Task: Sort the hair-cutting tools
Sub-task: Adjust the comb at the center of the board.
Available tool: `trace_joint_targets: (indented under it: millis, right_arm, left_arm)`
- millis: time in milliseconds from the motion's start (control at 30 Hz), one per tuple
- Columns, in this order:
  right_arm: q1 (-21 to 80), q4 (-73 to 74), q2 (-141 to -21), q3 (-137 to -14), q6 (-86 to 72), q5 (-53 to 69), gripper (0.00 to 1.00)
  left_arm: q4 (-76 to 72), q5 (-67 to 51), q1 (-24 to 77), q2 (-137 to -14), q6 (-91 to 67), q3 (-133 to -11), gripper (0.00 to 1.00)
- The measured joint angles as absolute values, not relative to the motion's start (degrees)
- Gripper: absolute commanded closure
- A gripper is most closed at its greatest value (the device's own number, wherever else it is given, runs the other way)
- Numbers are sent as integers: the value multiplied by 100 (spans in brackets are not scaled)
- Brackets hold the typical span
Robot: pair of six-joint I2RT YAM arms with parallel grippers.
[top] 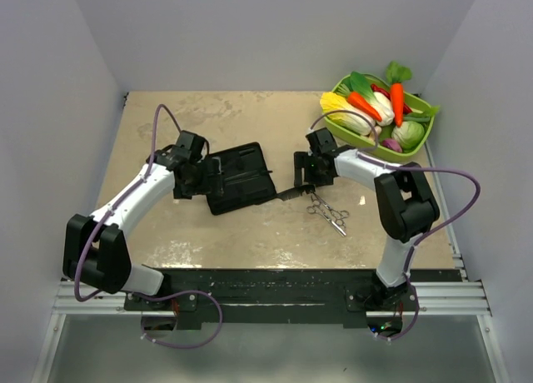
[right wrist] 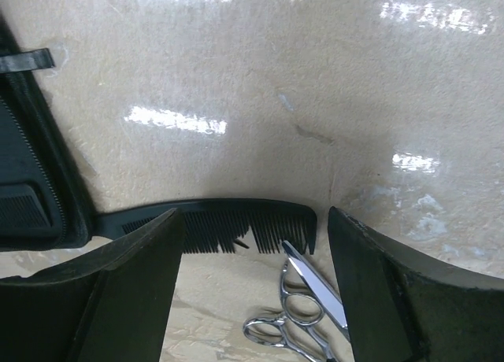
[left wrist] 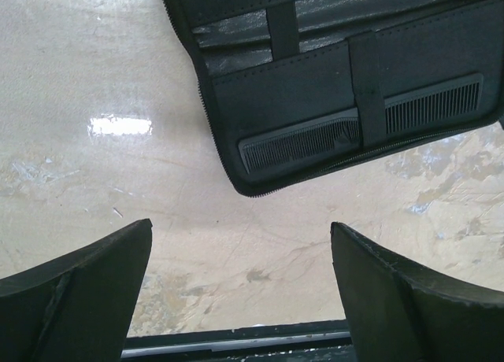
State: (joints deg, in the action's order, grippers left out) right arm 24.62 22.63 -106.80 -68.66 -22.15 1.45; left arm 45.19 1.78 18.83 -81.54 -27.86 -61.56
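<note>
An open black case (top: 240,177) lies flat in the middle of the table (top: 250,233). One black comb (left wrist: 299,142) is tucked inside it, in the bottom pocket near the zip edge, held under a strap. The left gripper (left wrist: 240,230) hangs just off the case's left edge with its fingers (left wrist: 94,291) spread as wide as they go and only bare tabletop between them; it grips nothing. A second black comb (right wrist: 228,218) lies on the table touching the case's right edge and pointing away from it. The right gripper (right wrist: 253,216) sits low over this comb with its fingers (right wrist: 378,283) wide apart; one end of the comb passes behind one finger and the other end stops short of the other finger, so nothing is pinched. The silver scissors (top: 327,210) lie a little further right of the case, just beyond the loose comb. A green basket (top: 426,131) of toy vegetables stands well to the case's far right.
</note>
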Motion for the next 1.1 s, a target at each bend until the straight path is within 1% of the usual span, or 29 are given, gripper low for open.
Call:
trace_joint_targets:
  millis: [233, 567, 867, 1100]
  right_arm:
    - [2565, 2021, -10645, -6779, -2469, 370, 24]
    - [3194, 2034, -10569, -6692, -2840, 607, 24]
    - [3583, 2449, -9795, -5835, -3232, 714, 24]
    - [3697, 2958, -9404, -5900, -3192, 561, 22]
  left_arm:
    - [4499, 178, 1883, -8106, -2783, -6040, 1]
    - [4370, 178, 1883, -8097, -2757, -5959, 1]
    - [4294, 176, 1876, -8097, -2735, -5854, 1]
    - [4281, 172, 1872, -8097, -2733, -5848, 1]
